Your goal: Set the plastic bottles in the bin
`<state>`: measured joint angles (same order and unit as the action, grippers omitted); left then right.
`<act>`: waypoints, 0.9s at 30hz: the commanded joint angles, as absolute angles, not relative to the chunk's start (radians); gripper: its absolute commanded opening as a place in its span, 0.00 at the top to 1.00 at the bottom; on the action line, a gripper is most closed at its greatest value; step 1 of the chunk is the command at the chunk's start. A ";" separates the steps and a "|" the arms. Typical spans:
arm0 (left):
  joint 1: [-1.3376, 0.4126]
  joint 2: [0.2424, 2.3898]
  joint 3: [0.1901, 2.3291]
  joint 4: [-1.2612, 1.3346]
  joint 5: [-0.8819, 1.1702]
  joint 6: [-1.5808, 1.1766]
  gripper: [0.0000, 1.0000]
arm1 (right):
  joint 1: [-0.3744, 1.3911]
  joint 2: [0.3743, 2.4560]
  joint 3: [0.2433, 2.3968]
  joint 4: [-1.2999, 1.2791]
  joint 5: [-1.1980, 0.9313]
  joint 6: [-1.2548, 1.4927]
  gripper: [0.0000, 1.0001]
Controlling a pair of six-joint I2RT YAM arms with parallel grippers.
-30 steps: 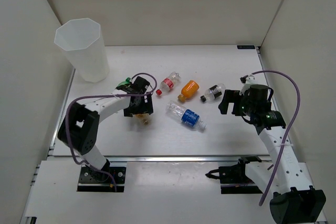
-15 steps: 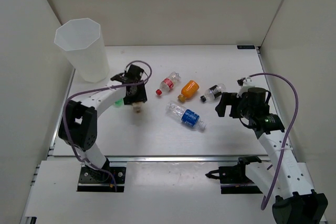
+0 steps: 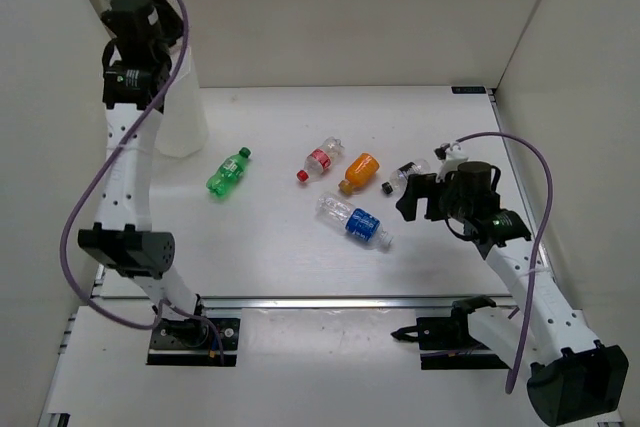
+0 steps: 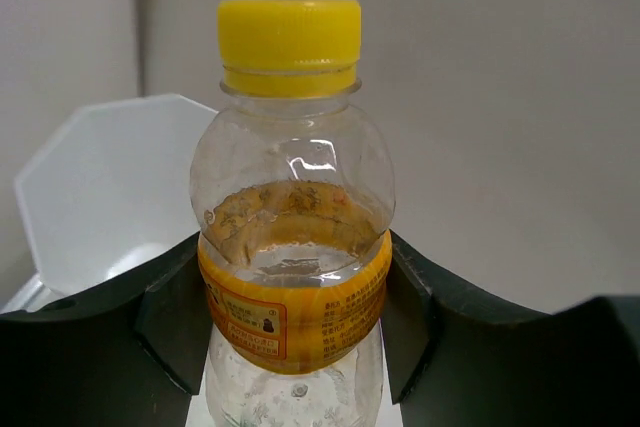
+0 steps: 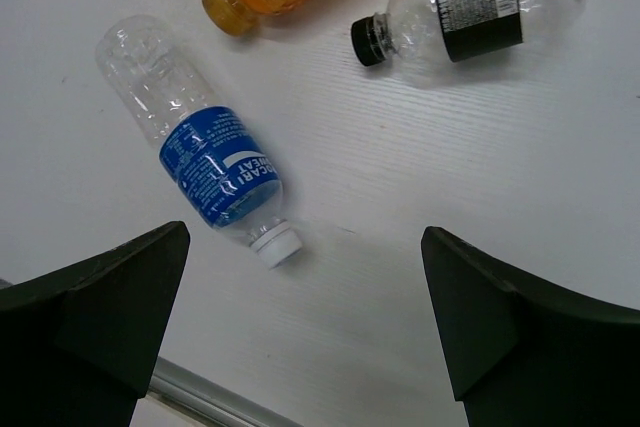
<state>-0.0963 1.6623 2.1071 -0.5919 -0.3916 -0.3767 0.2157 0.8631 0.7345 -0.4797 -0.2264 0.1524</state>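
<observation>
One yellow-capped bottle [image 4: 290, 217] is held tight by the left gripper [image 4: 290, 317], with its cap pointing away from the gripper. The bin [image 4: 100, 187], at the far left corner of the table [image 3: 280, 247], sits below and a bit left of that bottle, so I think the drop needs a small move left first. A second ago this arm was low by the green bottle [image 3: 228, 172]; now it is up high. The right gripper [image 3: 412, 197] is wide open and holds nothing, near the black-label bottle [image 3: 405, 176]

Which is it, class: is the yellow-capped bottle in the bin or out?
Out: the left end effector grips the yellow-capped bottle, with the bin open beyond it.
</observation>
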 commanded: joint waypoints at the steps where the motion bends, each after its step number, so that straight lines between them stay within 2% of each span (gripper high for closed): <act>1: -0.002 1.807 2.199 -0.588 -0.492 -0.397 0.46 | 0.261 0.897 0.793 -0.387 -0.221 0.143 0.01; 4: 0.089 1.807 2.126 -0.481 -0.515 -0.449 0.46 | 0.288 0.945 0.808 -0.362 -0.233 0.140 0.01; 7: 0.124 1.812 2.049 -0.440 -0.522 -0.500 0.40 | 0.327 0.986 0.825 -0.356 -0.238 0.118 0.00; 8: 0.138 1.818 2.042 -0.442 -0.515 -0.505 0.35 | 0.336 1.000 0.834 -0.360 -0.236 0.100 0.01; 10: 0.147 1.822 2.026 -0.431 -0.493 -0.506 0.06 | 0.356 1.029 0.848 -0.373 -0.241 0.071 0.01; 11: 0.149 1.824 2.026 -0.431 -0.465 -0.506 0.01 | 0.359 1.048 0.856 -0.380 -0.236 0.051 0.01; 15: 0.111 1.796 2.040 -0.459 -0.419 -0.476 0.01 | 0.390 1.095 0.862 -0.434 -0.267 -0.049 0.01; 20: -0.033 1.692 1.999 -0.526 -0.354 -0.394 0.01 | 0.443 1.127 0.827 -0.397 -0.313 -0.110 0.01; 23: -0.158 1.613 1.887 -0.574 -0.315 -0.358 0.01 | 0.478 1.201 0.837 -0.391 -0.288 -0.121 0.01; 27: -0.276 1.491 1.631 -0.600 -0.275 -0.322 0.02 | 0.525 1.273 0.836 -0.400 -0.262 -0.163 0.01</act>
<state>-0.2287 1.5776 1.7535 -0.5293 -0.3298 -0.3687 0.4999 1.2503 0.8230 -0.4259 -0.2775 -0.1093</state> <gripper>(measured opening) 0.989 0.993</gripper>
